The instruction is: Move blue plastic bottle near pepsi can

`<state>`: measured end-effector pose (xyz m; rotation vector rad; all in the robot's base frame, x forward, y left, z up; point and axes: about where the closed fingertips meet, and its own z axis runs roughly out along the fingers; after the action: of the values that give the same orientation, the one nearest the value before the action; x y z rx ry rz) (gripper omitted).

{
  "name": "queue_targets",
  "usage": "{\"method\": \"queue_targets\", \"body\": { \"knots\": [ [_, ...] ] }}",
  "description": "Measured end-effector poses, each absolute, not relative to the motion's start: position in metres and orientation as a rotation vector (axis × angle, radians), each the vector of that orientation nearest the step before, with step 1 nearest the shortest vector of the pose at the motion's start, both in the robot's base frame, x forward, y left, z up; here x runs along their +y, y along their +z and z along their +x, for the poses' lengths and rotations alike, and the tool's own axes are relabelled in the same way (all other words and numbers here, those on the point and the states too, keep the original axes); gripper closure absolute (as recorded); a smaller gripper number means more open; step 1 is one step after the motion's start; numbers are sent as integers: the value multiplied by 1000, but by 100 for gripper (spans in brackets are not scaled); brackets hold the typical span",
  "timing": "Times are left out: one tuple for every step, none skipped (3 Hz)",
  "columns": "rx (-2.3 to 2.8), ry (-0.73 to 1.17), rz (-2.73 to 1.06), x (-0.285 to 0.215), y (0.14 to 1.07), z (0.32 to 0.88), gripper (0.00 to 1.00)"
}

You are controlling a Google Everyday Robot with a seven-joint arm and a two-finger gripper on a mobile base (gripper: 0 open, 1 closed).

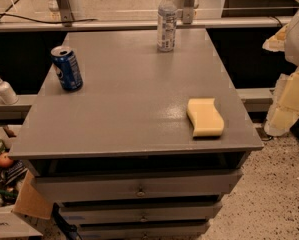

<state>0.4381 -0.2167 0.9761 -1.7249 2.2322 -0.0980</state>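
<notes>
In the camera view, a gray surface (129, 99) holds a yellow sponge (205, 116). The blue plastic bottle (166, 21) stands upright far behind the sponge, at the back edge. The pepsi can (66, 68) stands far left of the sponge, well apart from the bottle. The white and yellow shape right of the sponge, off the surface, looks like the pincer (289, 91). It touches none of these things. It is released.

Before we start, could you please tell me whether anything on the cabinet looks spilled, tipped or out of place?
Nothing stands out: the blue plastic bottle and pepsi can stand upright, the sponge lies flat, nothing spilled. The gripper hangs beside the cabinet's right edge.
</notes>
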Motion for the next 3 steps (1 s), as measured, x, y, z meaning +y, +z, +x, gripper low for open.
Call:
{"method": "queue_targets", "body": {
  "knots": [
    [2232, -98, -1725, -217, 976, 438, 0],
    [2231, -87, -1720, -216, 975, 440, 0],
    [2165, 177, -1566, -201, 941, 492, 0]
  ]
}}
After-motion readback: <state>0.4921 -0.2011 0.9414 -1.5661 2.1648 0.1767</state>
